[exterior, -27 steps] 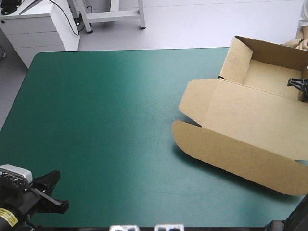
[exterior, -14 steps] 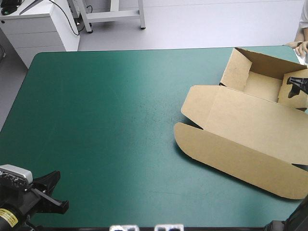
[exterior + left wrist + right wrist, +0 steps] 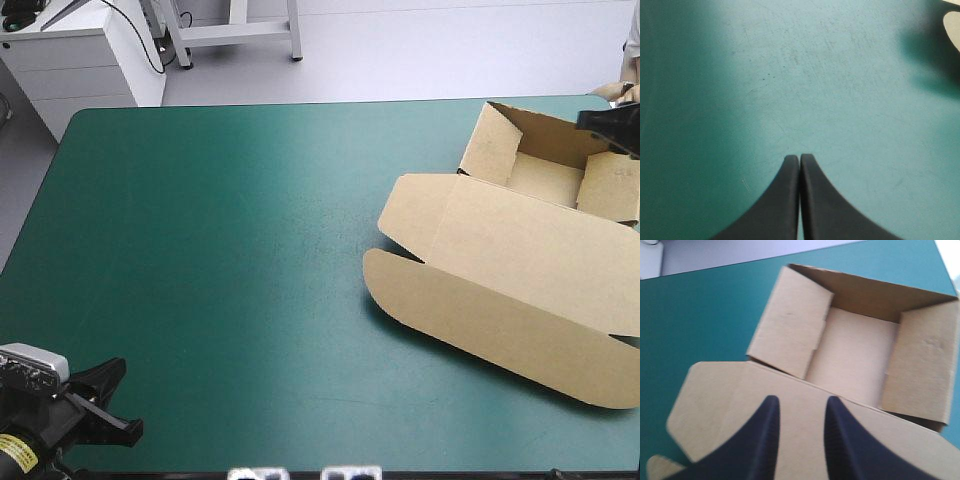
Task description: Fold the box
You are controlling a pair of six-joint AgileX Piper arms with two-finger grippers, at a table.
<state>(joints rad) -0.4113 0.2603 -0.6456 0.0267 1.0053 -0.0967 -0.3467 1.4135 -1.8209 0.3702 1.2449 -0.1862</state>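
The brown box (image 3: pixel 520 250) lies at the table's right side as an open tray with its lid (image 3: pixel 500 300) flat toward the front. In the right wrist view the tray (image 3: pixel 855 350) shows raised walls and a side flap (image 3: pixel 790 335) folded inward. My right gripper (image 3: pixel 801 402) hovers open above the box, holding nothing. In the high view the right gripper (image 3: pixel 592 122) sits over the tray's far right wall. My left gripper (image 3: pixel 800 158) is shut and empty over bare teal-green cover at the near left corner (image 3: pixel 118 402).
The teal-green cover (image 3: pixel 220 250) stretches from the box to the table's left edge. The tray's far wall stands close to the table's far edge. A corner of the box (image 3: pixel 952 25) shows far ahead of the left gripper.
My right gripper has moved out of the tray, up toward its far right wall. The tray's right side flap now stands raised. The left arm has not moved.
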